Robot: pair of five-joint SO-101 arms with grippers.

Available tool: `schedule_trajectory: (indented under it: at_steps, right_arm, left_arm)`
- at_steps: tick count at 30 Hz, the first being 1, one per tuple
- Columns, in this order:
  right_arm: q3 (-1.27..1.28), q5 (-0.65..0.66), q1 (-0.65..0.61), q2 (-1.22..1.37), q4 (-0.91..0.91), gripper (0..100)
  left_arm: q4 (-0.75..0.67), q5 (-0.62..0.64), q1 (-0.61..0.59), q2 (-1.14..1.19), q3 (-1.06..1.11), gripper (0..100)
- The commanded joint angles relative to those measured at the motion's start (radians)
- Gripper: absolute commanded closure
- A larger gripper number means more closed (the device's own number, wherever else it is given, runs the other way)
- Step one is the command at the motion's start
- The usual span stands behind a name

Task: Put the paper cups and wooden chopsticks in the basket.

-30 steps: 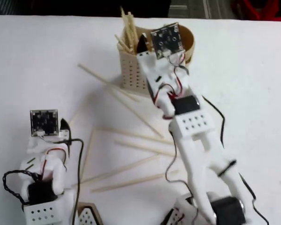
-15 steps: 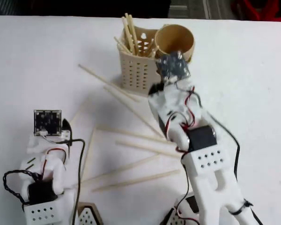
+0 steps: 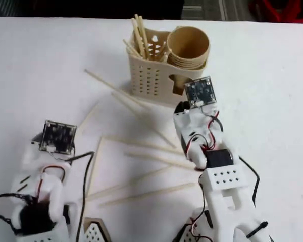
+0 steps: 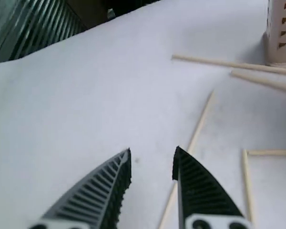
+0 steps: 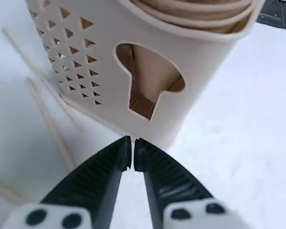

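The right claw (image 5: pixel 132 151) has its two black ribbed fingers drawn together with only a sliver between the tips, and it grips nothing. It hangs low over the white worktop (image 3: pixel 40 60), just in front of the near wall of the cream perforated plastic basket (image 5: pixel 105 71). Straight ahead of the tips is that wall's keyhole-shaped cut-out. The side of the stacked tan paper cups (image 5: pixel 150 81) shows through it. In the high view the cups sit nested in the basket's right-hand end with their round mouth facing up, and a bundle of pale upright wooden chopsticks (image 3: pixel 139 33) leans out of the left-hand end. The left claw (image 4: pixel 152 160) is spread open and empty, and is poised over the worktop well apart from the basket. One thin loose wooden chopstick (image 4: pixel 200 123) lies on the surface just beside one of its fingers. Several more loose chopsticks (image 3: pixel 156 160) lie scattered flat on the worktop between the two arms, some crossing or meeting at their ends. Two of them run slantwise up to the basket's foot, where the right wrist view also shows them.
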Motion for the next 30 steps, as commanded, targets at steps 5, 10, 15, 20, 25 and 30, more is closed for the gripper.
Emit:
schedule_trajectory:
  at_steps: [5, 10, 15, 20, 25, 30]
  right_arm:
    - [-0.005, -0.011, 0.054, -0.025, -0.045, 97.4]
    - [0.008, -0.011, 0.058, -0.025, -0.059, 97.4]
    - [0.057, -0.011, 0.058, -0.025, -0.153, 97.4]
    - [0.066, -0.011, 0.058, -0.025, -0.171, 97.4]
    - [0.066, -0.008, 0.058, -0.025, -0.171, 97.4]
    - [0.066, -0.003, 0.058, -0.027, -0.171, 97.4]
  left_arm:
    - [0.006, -0.091, 0.03, 0.572, -0.365, 84]
    - [0.011, -0.152, 0.067, 1.02, -0.617, 84]
    - [0.011, -0.17, 0.073, 1.438, -0.853, 84]
    - [0.023, -0.172, 0.107, 1.781, -1.057, 84]
    - [0.106, -0.172, 0.171, 2.022, -1.254, 84]
    - [0.13, -0.164, 0.176, 2.207, -1.432, 84]
